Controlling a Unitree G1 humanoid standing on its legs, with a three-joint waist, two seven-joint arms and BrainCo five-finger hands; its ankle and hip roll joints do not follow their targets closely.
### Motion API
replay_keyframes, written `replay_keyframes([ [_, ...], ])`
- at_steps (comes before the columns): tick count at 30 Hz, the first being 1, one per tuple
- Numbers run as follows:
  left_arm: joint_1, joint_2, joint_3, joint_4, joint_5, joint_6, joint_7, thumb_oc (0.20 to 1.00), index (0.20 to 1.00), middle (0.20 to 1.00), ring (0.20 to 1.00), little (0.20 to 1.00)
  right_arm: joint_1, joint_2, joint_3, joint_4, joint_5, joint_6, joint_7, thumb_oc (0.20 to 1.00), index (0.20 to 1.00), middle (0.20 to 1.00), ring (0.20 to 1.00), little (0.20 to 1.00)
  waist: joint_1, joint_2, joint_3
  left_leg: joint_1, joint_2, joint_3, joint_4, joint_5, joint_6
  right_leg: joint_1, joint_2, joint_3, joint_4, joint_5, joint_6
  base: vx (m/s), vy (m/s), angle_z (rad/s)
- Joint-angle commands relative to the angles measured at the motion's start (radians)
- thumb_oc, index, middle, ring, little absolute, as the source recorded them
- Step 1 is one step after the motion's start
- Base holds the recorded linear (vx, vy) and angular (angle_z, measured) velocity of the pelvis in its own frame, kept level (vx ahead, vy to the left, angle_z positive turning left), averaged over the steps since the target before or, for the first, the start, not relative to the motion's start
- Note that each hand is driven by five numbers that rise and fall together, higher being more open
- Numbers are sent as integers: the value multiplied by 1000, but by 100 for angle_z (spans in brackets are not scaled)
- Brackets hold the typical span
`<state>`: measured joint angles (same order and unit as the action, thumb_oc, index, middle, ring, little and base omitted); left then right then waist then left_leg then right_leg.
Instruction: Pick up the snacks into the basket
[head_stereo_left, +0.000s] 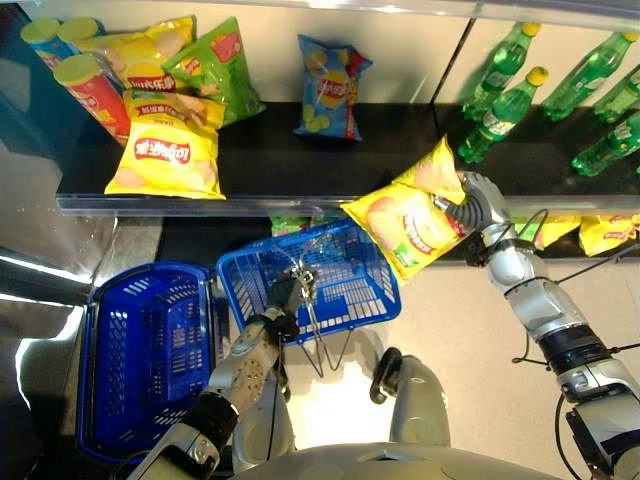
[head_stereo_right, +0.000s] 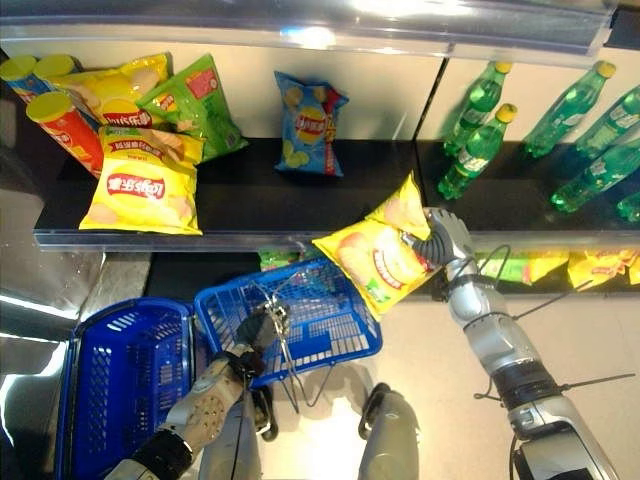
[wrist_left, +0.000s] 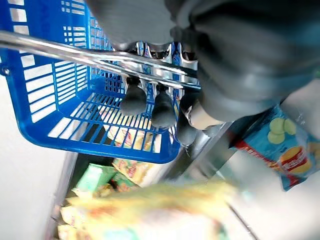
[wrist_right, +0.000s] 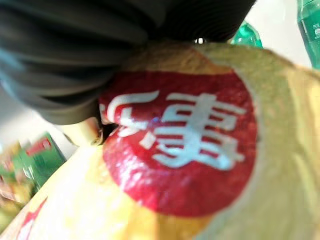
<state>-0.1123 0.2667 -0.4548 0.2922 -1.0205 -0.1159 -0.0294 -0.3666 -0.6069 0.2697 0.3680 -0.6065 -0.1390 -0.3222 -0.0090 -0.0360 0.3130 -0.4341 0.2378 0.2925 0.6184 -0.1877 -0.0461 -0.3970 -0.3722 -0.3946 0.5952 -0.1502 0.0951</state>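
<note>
The right hand has its fingers clamped on a yellow chip bag, held in the air just above the far rim of the blue basket. The left hand seems curled round the basket's wire handle

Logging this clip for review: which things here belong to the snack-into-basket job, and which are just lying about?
In the job:
- yellow chip bag, gripped by the right hand
- blue basket, its handle held by the left hand
- shelf snacks awaiting picking: yellow bag, green bag, blue bag, cans

Lying about:
- green bottles
- second basket on the floor
</note>
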Motion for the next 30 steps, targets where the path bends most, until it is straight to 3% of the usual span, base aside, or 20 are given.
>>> replay_keyframes([
  [1,-31,-30,-45,-237,-102,-98,-23,200,200,200,200,200,-14,-36,23,-17,-94,-6,-82,200,200,200,200,200,24,15,-13,41,-19,-47,-71,44,30,39,-20,5,45,44,87,0,0,0],
  [9,-63,8,-119,-374,-186,-103,-8,200,200,200,200,200,-67,-3,202,182,-258,42,-126,200,200,200,200,200,38,35,-5,16,-27,-51,-60,49,31,20,-27,5,55,47,86,-12,7,4],
  [15,-89,-7,-161,-415,-228,-92,-2,200,200,200,200,200,-163,107,363,399,-340,71,-88,200,200,200,200,200,52,45,-1,2,-34,-53,-66,57,33,7,-33,5,58,54,82,-20,4,3],
  [20,-98,-15,-182,-419,-242,-87,-3,200,200,200,200,200,-202,170,406,494,-356,87,-79,200,200,200,200,200,57,50,-1,-2,-37,-54,-66,57,35,2,-35,5,58,56,81,-24,7,4],
  [22,-112,-20,-206,-438,-253,-80,-1,200,200,200,200,200,-260,265,433,617,-344,110,-86,200,200,200,200,200,67,58,-3,-6,-44,-53,-61,54,39,-1,-37,8,59,62,80,-40,22,2],
  [30,-136,-28,-241,-464,-273,-68,13,200,200,200,200,200,-312,386,381,713,-212,118,-107,200,200,200,200,200,79,73,-3,-11,-56,-55,-65,59,45,-3,-44,7,60,70,80,-20,18,4],
])
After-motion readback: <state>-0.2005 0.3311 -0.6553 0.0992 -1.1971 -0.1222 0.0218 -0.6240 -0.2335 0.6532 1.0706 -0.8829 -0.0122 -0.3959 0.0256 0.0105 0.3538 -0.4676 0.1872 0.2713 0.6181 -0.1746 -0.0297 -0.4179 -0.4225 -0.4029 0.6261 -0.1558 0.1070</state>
